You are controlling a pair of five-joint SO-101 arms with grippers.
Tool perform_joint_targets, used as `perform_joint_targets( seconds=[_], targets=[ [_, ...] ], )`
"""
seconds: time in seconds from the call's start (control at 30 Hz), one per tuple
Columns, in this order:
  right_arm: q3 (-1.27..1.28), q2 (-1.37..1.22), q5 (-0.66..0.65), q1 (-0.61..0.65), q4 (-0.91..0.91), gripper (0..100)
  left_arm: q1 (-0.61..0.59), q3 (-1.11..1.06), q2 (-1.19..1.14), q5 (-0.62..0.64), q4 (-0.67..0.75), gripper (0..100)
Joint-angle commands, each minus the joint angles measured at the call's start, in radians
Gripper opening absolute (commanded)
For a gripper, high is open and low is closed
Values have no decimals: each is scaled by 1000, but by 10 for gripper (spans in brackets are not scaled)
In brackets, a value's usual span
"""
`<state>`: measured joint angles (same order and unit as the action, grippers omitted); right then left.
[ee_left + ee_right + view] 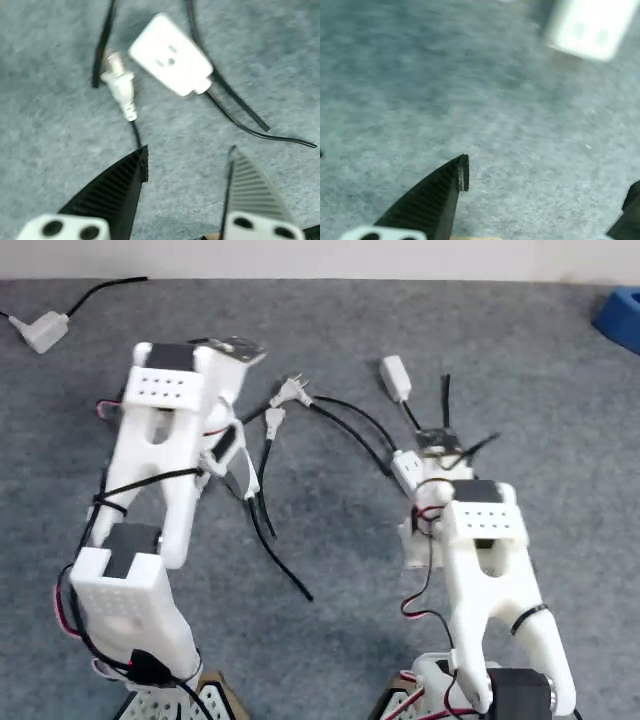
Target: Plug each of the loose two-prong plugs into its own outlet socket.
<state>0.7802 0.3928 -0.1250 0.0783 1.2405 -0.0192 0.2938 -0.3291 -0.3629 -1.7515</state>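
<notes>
Basically pre-grasp: hovered over plug (120, 87) beside socket (170, 55), left jaws, right jaws both open, empty; needed descent, pinch on plug.

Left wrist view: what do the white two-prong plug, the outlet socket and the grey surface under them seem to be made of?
The two-prong plug looks like smooth white moulded plastic; its prongs seem metallic, though they are blurred. The outlet socket looks like hard white plastic, with a slight sheen and rounded edges. The grey surface is matte and fuzzy, probably felt or low-pile carpet.
</notes>
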Motion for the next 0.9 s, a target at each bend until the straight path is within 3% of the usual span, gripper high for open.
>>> perform_joint_targets(
  seconds=[0.0, 0.2, 0.4, 0.6, 0.73, 0.87],
  targets=[
    [-10, 28, -37, -77, -15, 450, 93, -1, 18, 23, 12, 186],
    [-5, 28, -38, -87, -38, 450, 188, 1, -50, 149, 54, 236],
    [-7, 28, -44, -114, -35, 450, 159, 10, -228, 150, 87, 235],
    [-16, 28, -46, -202, -36, 450, 90, 30, -249, 147, 135, 235],
    [-31, 28, -37, -248, -35, 450, 177, 148, -251, 89, 100, 238],
    [-70, 28, -14, -414, -33, 450, 298, 311, -257, -48, 66, 239]
  ],
)
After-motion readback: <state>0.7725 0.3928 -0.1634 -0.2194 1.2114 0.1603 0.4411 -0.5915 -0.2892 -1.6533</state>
